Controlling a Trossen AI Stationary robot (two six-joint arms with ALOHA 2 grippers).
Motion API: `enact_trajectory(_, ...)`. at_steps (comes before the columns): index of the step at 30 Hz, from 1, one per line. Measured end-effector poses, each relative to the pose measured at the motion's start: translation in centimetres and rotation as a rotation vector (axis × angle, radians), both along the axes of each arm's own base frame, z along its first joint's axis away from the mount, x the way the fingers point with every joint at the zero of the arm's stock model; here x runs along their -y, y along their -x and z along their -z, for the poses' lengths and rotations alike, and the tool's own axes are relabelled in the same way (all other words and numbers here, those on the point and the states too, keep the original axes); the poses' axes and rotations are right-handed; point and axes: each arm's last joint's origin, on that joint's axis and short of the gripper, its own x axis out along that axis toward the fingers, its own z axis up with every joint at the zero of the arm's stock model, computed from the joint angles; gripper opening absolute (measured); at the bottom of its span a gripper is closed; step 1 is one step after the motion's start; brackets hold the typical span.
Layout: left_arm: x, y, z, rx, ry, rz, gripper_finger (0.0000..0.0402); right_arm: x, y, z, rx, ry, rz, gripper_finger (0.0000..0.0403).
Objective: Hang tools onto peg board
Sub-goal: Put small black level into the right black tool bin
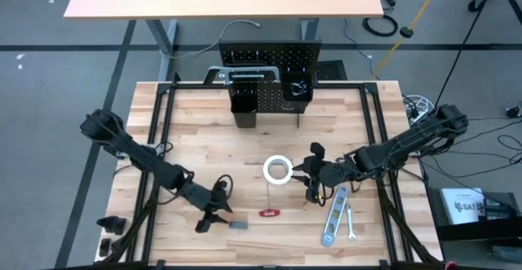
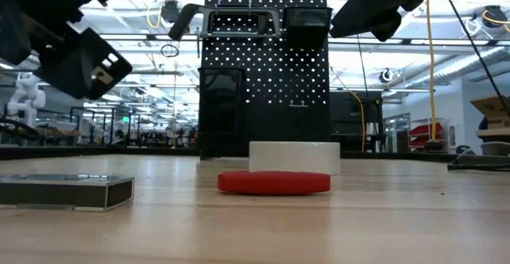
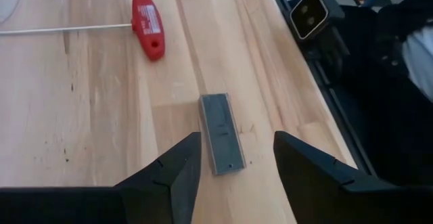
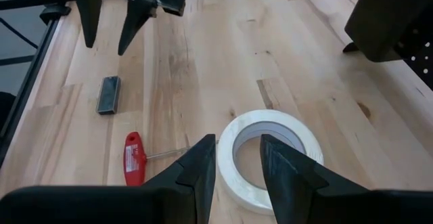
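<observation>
The left gripper point(image 3: 233, 163) hangs over the near left part of the tabletop point(image 1: 204, 123). Its fingers point(image 3: 177, 173) are spread apart and hold nothing. A small grey block point(image 3: 221, 132) lies flat on the wood, in line with the gap between them, with its near end just in that gap. The red tool point(image 3: 147, 33) lies farther off, with a thin metal rod sticking out of its handle.

The right gripper point(image 4: 238, 166) is near the middle of the tabletop, over the tape roll point(image 4: 267, 158). Its fingers point(image 4: 203, 170) are spread a little and hold nothing. The near rim of the roll appears right by the gap between them. They are well above it and do not touch it.

The high view shows things the wrist views miss. A level point(image 1: 334, 215) and a small wrench point(image 1: 351, 223) lie near the front right. The peg board point(image 1: 269, 62) stands at the back, with a hacksaw across it and two black bins point(image 1: 245, 105) on it.

The low view shows the peg board upright behind the tape roll and the red tool, with the grey block at the left.
</observation>
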Motion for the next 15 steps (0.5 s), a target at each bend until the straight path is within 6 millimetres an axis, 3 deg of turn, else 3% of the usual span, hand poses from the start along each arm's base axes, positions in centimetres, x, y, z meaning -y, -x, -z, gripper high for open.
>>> enact_trajectory(7,0.2,-0.3,0.5,0.007,0.003,0.0,0.0242,0.1,0.0,0.0,0.0,0.001,0.003,0.0112)
enact_trajectory(15,1.2,-0.8,2.4,-0.049,-0.044,0.023,0.0249,0.1,0.0,0.0,0.0,0.0,0.003,0.0112)
